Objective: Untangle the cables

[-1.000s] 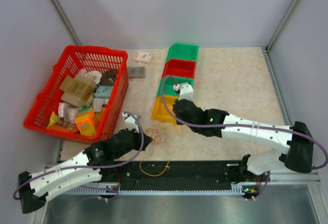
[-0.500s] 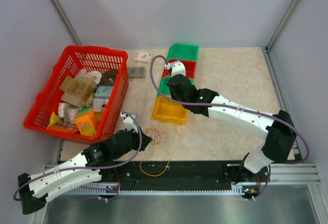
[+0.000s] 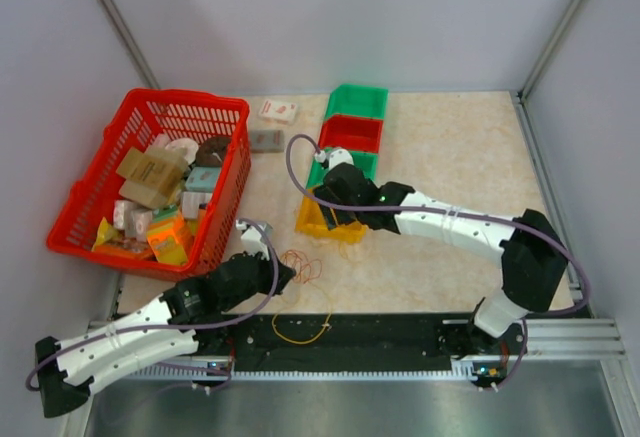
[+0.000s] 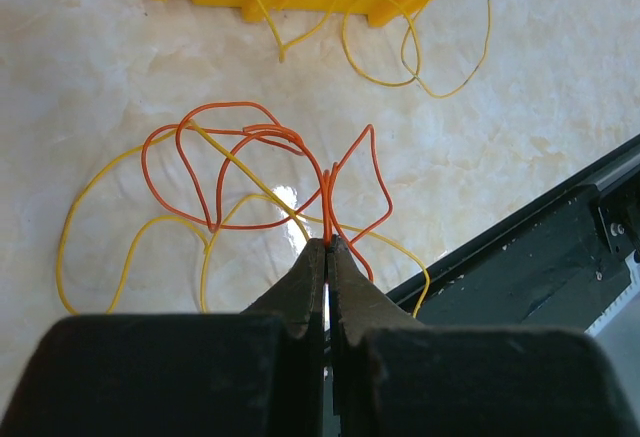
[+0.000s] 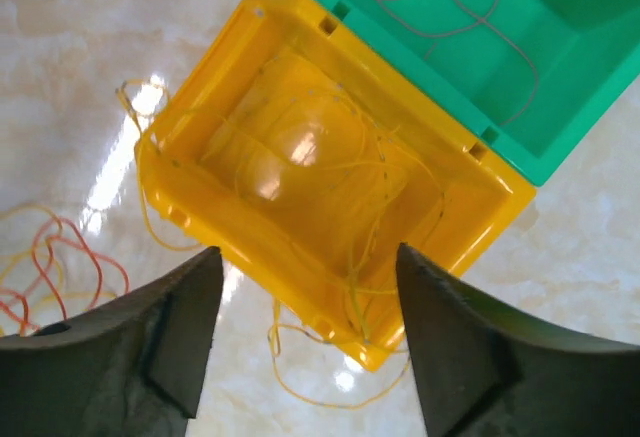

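Pinching the orange cable (image 4: 327, 207) between their tips, the left jaws are closed to a sliver low over the worktop (image 3: 450, 157), near its front edge and just right of the near corner of the basket (image 3: 215, 107). The orange cable spreads away from the tips in several flat loops on the worktop. It is crossed and threaded by a yellow cable (image 4: 61, 257), whose wide loop lies to the left in the left wrist view and whose other end runs toward the black rail (image 3: 400, 332). Apart from this tangle, yellow strands (image 4: 488, 27) hang over the wall of the yellow bin (image 5: 455, 217) and curl on the worktop beside it; more of them lie coiled inside that bin. The right jaws stand wide, holding nothing, and hover above the yellow bin. The yellow bin touches a green bin (image 5: 560, 87) behind it, and a red bin (image 3: 350, 135) and a far green bin (image 3: 357, 102) continue the row. The basket holds boxes and packets.
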You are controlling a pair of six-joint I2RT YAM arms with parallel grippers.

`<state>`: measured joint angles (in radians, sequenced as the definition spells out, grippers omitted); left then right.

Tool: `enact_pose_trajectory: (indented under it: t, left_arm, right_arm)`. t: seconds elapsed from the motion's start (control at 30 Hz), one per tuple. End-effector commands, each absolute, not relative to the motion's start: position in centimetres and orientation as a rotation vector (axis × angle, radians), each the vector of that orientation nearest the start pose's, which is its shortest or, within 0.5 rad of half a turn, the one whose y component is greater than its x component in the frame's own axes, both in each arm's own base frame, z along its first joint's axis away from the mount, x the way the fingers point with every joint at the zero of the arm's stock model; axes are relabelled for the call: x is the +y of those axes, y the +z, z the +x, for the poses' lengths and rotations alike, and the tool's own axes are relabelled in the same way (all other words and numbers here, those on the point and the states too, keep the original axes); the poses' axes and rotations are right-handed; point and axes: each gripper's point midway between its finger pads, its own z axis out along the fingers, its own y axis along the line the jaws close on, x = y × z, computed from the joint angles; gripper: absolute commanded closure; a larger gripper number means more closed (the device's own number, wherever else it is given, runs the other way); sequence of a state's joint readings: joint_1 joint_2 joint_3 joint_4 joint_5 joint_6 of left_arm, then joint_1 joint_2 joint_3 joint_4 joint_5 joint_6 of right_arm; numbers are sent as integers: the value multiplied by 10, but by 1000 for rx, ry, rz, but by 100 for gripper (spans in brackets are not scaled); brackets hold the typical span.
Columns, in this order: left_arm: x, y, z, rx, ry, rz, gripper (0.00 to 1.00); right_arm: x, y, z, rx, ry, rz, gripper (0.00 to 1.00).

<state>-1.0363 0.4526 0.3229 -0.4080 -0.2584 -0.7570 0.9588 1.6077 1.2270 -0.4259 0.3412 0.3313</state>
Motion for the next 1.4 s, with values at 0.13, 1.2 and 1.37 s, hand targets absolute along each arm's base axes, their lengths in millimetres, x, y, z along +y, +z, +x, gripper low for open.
enact_pose_trajectory:
  t: [0.13,1.2,1.37]
  left_arm:
    - [-195,116,140,2147,-810,133,100]
    - [-197,121,137,2148,-833,137,100]
    - [-196,122,138,2143,-826,139,100]
  right_arm:
    - [283,168,229,2315,430,-471,7]
    - [294,75,215,2162,148,-81,87]
    - [301,105,215,2116,224,-127,100]
